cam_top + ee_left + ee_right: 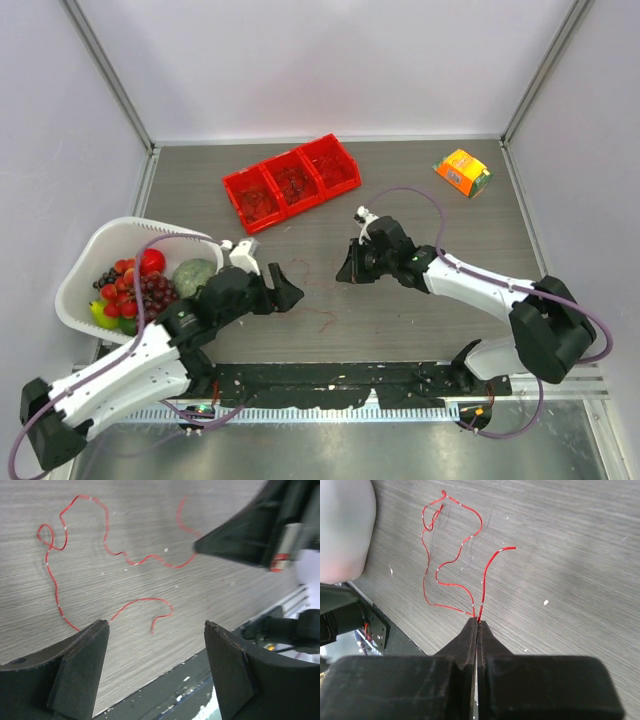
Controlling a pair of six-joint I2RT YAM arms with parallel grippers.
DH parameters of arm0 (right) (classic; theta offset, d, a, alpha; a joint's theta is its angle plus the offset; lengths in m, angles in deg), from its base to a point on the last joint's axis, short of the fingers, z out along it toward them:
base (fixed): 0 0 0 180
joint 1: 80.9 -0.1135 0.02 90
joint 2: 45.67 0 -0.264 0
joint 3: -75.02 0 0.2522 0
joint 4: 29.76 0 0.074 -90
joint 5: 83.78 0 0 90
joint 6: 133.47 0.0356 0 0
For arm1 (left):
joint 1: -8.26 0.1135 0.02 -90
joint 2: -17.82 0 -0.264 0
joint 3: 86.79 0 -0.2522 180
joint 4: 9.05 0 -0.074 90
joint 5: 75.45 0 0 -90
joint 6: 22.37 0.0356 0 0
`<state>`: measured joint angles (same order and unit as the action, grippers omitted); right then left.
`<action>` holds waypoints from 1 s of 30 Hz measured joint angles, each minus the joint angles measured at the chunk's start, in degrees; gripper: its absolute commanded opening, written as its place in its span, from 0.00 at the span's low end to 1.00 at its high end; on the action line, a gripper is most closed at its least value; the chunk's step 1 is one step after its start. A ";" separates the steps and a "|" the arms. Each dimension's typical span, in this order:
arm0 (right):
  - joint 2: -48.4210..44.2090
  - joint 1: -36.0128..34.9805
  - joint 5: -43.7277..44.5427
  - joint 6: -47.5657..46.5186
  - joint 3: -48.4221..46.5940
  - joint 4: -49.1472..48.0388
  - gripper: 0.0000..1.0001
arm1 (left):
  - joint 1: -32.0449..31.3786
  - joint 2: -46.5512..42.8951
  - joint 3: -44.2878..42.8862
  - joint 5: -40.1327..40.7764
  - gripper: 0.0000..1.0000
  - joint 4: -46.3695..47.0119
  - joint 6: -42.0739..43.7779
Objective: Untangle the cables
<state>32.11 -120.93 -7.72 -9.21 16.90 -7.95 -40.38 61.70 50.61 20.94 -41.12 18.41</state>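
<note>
Right gripper (478,621) was closed on a red cable (483,582), clear only in its wrist view; left gripper (156,626) stood open, holding nothing.

Red cable (483,582) between closed jaws

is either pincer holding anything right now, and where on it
The right pincer is shut on the thin red wire, pinching it partway along, near one free end. The left pincer is open, holding nothing.
</note>
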 measured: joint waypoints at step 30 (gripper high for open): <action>21.24 -5.92 -11.87 -21.94 -14.80 6.82 0.77 | 0.00 -23.10 -19.37 4.07 0.92 -26.88 8.87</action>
<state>53.36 -126.85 -19.59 -31.16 2.11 -1.13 -40.38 38.60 31.24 25.01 -68.00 27.29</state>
